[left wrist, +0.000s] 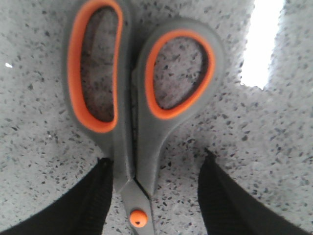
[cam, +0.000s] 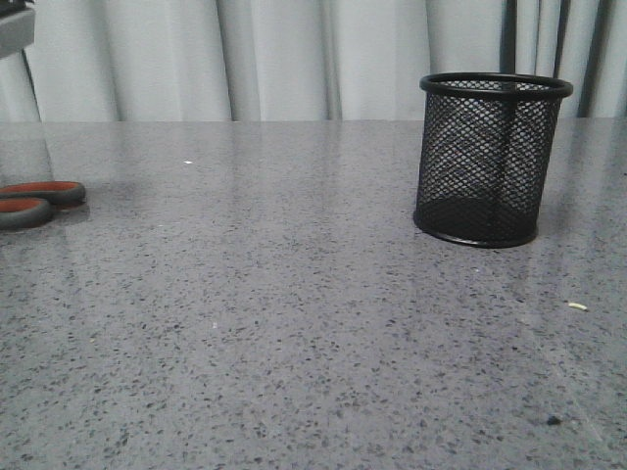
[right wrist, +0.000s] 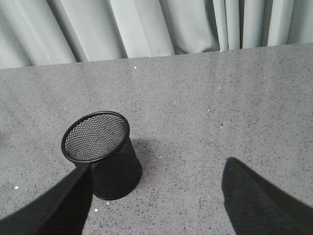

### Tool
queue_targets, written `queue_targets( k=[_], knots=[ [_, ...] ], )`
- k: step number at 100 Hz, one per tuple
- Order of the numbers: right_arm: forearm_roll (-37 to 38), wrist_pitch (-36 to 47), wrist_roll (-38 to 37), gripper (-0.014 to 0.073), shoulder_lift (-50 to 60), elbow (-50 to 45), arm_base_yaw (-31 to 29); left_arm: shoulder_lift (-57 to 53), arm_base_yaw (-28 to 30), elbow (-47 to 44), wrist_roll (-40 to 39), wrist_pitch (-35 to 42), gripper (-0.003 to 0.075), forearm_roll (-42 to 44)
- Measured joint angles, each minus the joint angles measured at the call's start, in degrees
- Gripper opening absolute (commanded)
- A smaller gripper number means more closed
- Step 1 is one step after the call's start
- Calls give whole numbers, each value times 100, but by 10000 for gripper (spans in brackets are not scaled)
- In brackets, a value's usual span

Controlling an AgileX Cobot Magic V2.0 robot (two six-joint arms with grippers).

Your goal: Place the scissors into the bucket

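The scissors (left wrist: 139,117) lie flat at the counter's (cam: 294,323) left edge between the spread fingers of the open left end effector (left wrist: 154,196), while the right end effector (right wrist: 156,196), also open, hovers near the upright mesh bucket (cam: 490,162) toward the far right.

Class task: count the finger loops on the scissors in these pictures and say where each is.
2. Both finger loops of the scissors lie flat on the table, side by side: one, the other.
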State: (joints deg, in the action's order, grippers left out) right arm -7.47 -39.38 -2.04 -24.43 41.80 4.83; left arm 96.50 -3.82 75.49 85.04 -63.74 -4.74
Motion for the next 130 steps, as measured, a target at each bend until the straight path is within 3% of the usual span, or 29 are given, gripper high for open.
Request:
queue_targets(
  k=[88, 114, 130],
  knots=[
    [-9, -110, 10, 498, 0, 0, 0, 523, 141, 445, 15, -297, 366, -281],
    [-9, -118, 10, 498, 0, 0, 0, 526, 167, 445, 15, -454, 252, -446],
    [-9, -238, 10, 498, 0, 0, 0, 526, 167, 445, 15, -494, 242, -511]
  ],
)
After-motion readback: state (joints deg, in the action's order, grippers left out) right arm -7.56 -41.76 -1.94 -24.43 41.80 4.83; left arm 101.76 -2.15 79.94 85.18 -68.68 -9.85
